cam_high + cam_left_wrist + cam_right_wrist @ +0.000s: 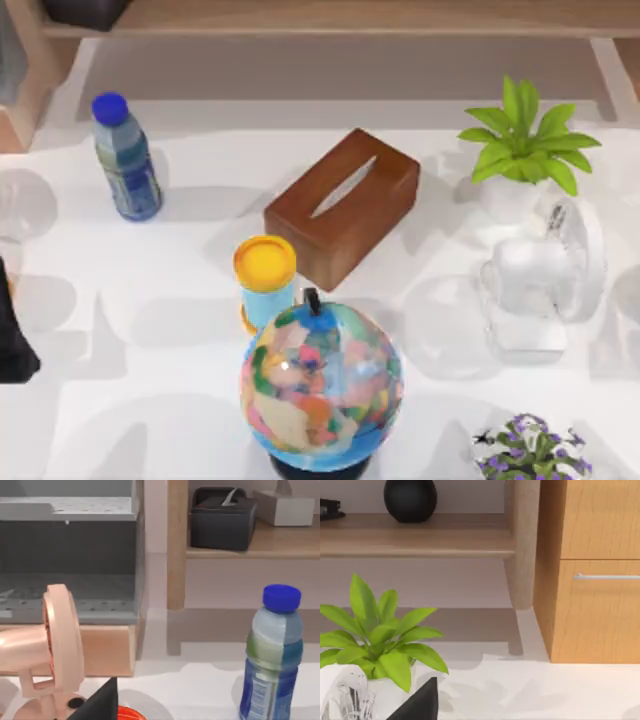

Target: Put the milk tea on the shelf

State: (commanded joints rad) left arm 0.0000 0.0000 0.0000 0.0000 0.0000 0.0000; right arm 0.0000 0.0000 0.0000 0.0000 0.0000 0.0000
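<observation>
While one milk tea (265, 282) stands beside one tissue box (342, 205), jaws' state cannot be told.

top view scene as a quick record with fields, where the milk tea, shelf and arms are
milk tea: cup with yellow lid, upright on the table, just behind the globe
shelf: light wooden board along the table's far edge
tissue box: brown, right of and behind the cup
bottle: blue cap, far left
plant: far right
fan: white, in front of the plant
left arm: dark part at the top view's left edge, away from the cup
task state: cup not yet on shelf
</observation>
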